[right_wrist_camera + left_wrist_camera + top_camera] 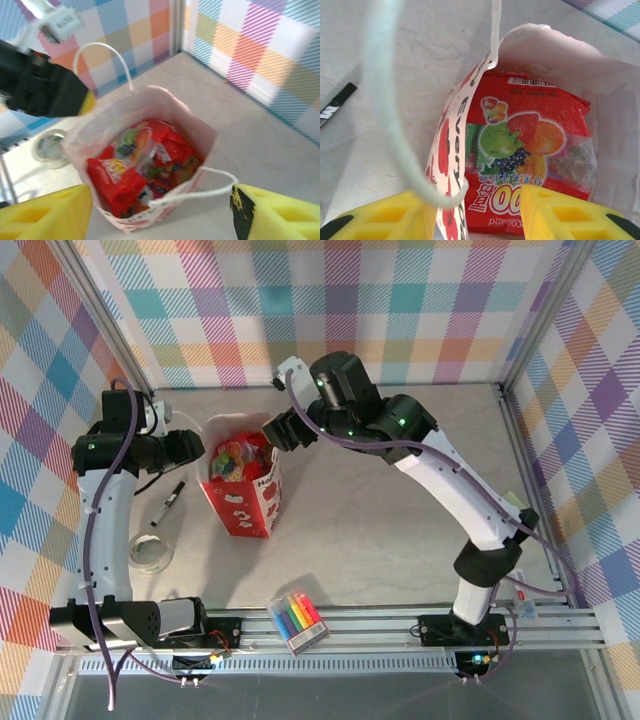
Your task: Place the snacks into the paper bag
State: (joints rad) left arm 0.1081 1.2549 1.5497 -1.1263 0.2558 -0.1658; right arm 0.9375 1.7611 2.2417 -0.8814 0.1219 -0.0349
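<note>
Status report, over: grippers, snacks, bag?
Left gripper open, jaws astride wall of paper bag. Right gripper open above bag. Snacks inside, bag upright. String handle close to left jaws.

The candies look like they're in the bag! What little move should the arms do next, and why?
Probably lift the left end effector straight up, off the paper bag. Its yellow fingers stand apart with the bag's wall between them, not pinching it, and the snacks lie inside. Rising straight should avoid tipping the bag.
</note>
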